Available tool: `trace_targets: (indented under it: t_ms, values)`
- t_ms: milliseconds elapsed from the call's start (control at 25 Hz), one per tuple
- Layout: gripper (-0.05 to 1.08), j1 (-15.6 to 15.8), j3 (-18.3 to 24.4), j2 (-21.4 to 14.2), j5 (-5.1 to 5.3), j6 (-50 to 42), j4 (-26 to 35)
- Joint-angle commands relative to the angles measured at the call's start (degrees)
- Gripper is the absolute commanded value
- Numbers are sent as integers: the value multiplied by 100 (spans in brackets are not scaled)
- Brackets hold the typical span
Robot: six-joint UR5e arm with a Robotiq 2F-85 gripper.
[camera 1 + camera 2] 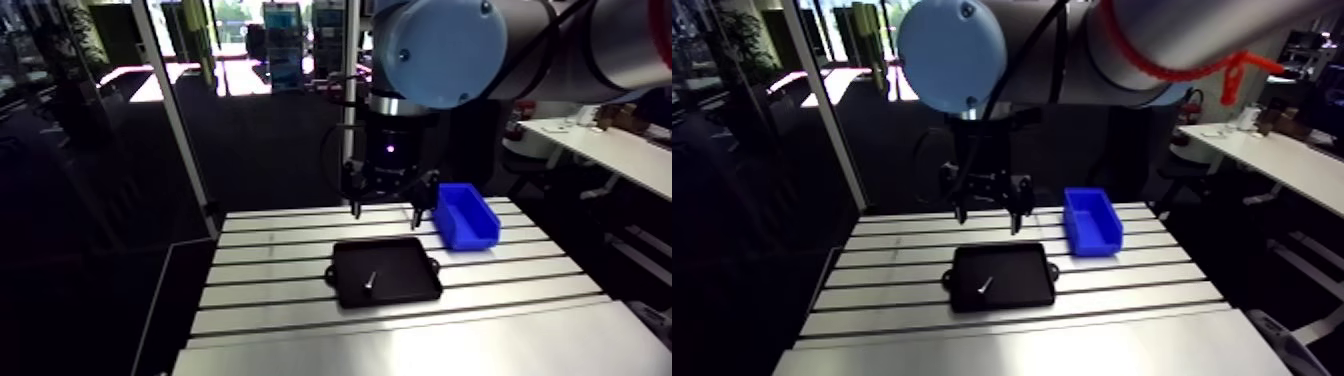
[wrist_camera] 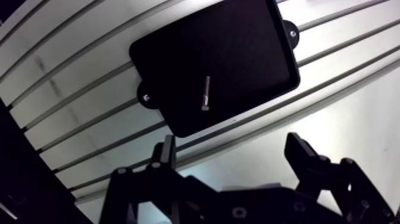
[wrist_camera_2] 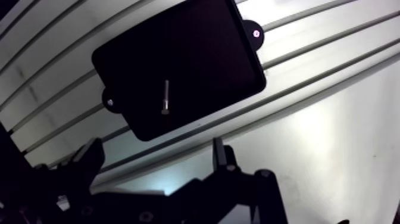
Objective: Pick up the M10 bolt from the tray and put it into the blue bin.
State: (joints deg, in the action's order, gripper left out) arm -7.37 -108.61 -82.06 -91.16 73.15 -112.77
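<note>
— Can you make out the bolt [image 1: 369, 283] in the arm view?
— Too small to tell head from shank. In the wrist view, the tray's [image 2: 238, 47] far corner is clipped by the frame.

Slotted aluminium table [image 1: 290, 305], bright glare across near end; room around it dim.
</note>
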Motion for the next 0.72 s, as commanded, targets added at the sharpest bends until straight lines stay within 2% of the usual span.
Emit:
trace_targets:
  t_ms: [40,400,720]
  values:
    - [1,-2,-235,283,-2,1,-417]
    - [6,-2,-402,521,-2,1,-663]
    - [23,7,-561,697,-2,10,-1015]
